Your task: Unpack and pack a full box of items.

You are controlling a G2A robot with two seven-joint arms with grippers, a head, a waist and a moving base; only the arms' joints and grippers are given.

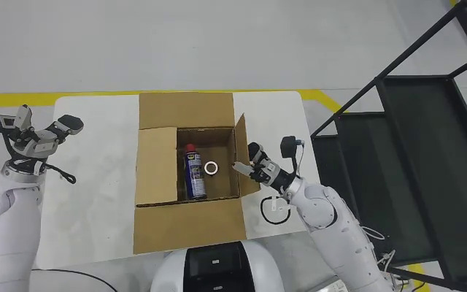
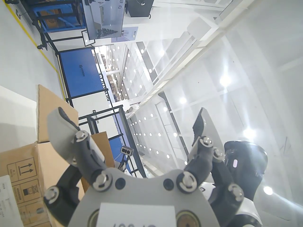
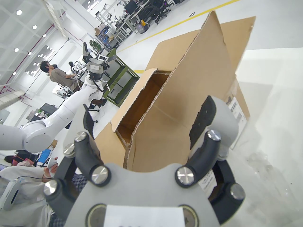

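Down in the open brown cardboard box, mid-bench: a blue-and-yellow spray can with a red cap, flat on the box floor, long axis 12 to 6, cap toward 12. Just beside it at 3 o'clock, a small white ring-shaped roll; contact hard to call.

Out at 3 o'clock again, the right claw, fingers spread wide, nothing held, poised at the upright right-hand flap, with the flap edge rising between the pads.

Off at the bench's 10 o'clock corner, the left claw, also wide open and empty, well apart from the box.

Right arm plainly the nearer, by this reading. Probably up over the flap, then in toward 9 o'clock, gripping across the can's narrow width.

Tight inside, with walls close and the ring alongside. Broad bare white bench at the box's 9 o'clock, a somewhat narrower stretch at 3.
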